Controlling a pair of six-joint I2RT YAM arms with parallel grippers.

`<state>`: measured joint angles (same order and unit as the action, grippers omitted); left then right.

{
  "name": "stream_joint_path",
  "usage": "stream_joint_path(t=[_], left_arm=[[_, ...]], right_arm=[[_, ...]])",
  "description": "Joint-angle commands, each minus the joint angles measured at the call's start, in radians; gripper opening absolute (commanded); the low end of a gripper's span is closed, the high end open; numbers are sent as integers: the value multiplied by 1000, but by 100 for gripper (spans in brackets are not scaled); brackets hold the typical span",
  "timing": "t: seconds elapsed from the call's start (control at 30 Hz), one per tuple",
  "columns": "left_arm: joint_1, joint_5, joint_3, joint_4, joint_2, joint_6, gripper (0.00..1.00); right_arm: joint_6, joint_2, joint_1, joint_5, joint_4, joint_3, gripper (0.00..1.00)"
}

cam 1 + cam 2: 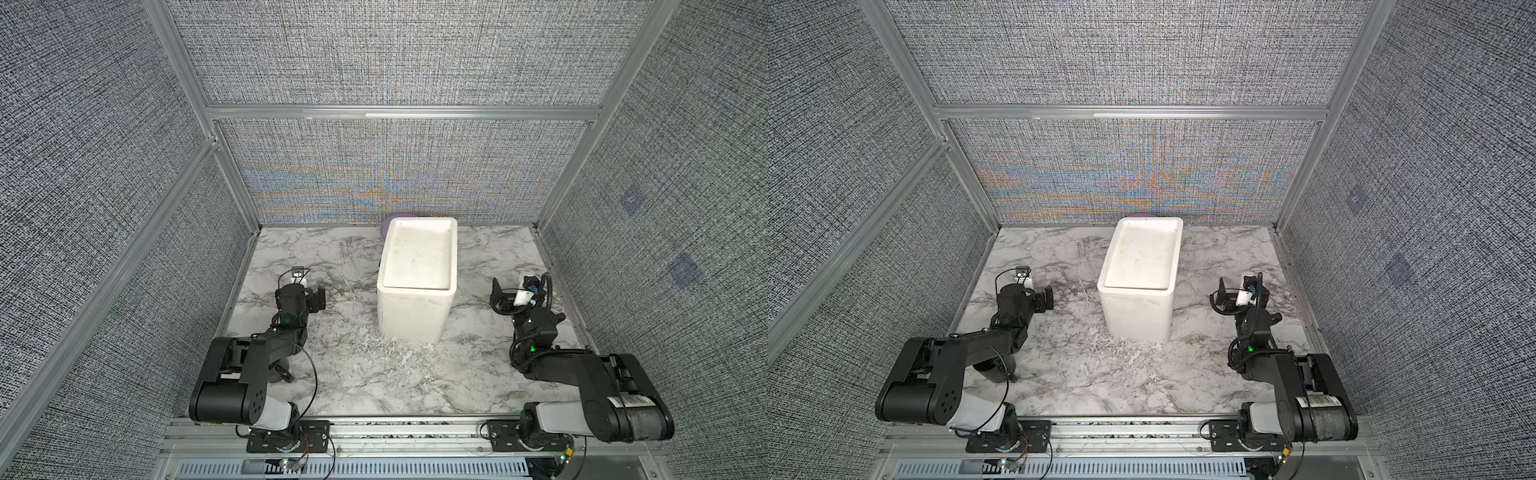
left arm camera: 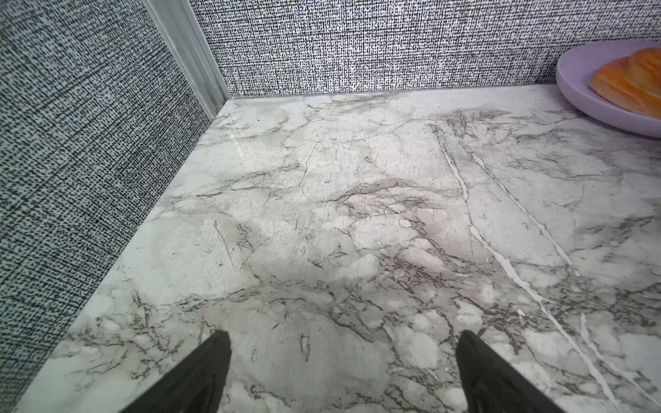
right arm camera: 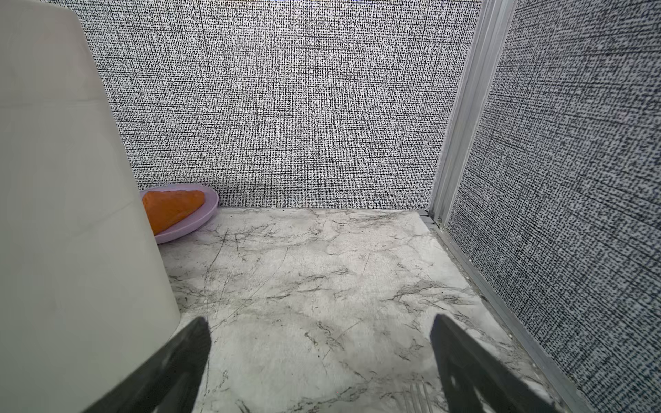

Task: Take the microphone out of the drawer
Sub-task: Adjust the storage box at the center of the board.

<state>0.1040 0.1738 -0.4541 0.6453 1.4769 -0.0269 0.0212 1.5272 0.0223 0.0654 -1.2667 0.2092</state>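
A white drawer unit [image 1: 412, 316] [image 1: 1137, 312] stands upright in the middle of the marble table, its plain front showing no opening. The microphone is hidden. My left gripper [image 1: 302, 291] [image 1: 1025, 291] hovers low to the left of the unit, and its wrist view shows the left gripper [image 2: 343, 336] open over bare marble. My right gripper [image 1: 515, 291] [image 1: 1241, 291] hovers to the right of the unit. Seen from its own wrist, the right gripper [image 3: 320, 320] is open and empty, with the unit's white side [image 3: 71, 214] close beside one finger.
A purple plate [image 2: 586, 96] [image 3: 211, 209] holding an orange pastry [image 2: 629, 78] [image 3: 171, 209] sits behind the unit against the back wall; only the plate's edge [image 1: 388, 226] peeks out from above. Fabric walls with metal posts enclose the table [image 1: 353, 374] on three sides.
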Motion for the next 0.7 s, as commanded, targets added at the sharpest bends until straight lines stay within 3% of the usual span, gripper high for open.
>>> stream_joint_path(t=[0.0, 0.67], left_arm=[[0, -8, -4, 7, -1, -2, 100], [-9, -24, -8, 0, -1, -4, 100]], right_arm=[[-7, 0, 1, -3, -4, 9, 98], [-7, -1, 1, -4, -3, 10, 98]])
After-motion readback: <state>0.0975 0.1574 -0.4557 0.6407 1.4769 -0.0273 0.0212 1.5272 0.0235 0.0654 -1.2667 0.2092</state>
